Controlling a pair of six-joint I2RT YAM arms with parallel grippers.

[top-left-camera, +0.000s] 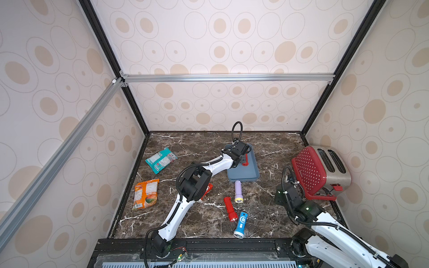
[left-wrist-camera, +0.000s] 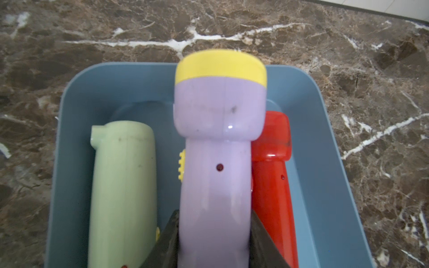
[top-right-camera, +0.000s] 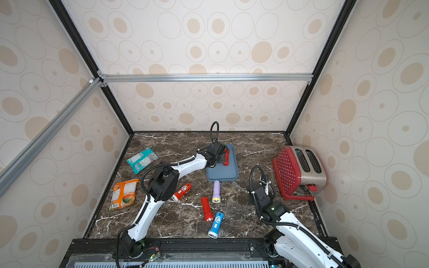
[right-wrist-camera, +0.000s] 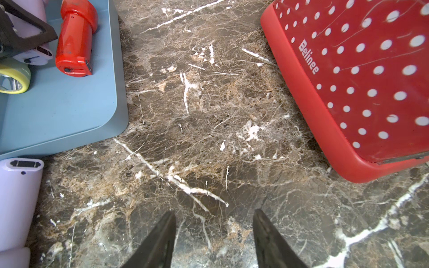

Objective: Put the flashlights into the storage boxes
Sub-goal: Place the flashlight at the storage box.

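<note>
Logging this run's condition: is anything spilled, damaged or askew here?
Nothing stands out. The tray sits flat, the loose flashlights lie scattered but look intact, and the toaster and snack packets show no damage.

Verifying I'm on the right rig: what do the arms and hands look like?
Left arm and right arm have white shells, black joints and black ribbed cables looping outside. A green light glows on the right arm. The left hand and right hand each have two dark, wedge-shaped fingers.
</note>
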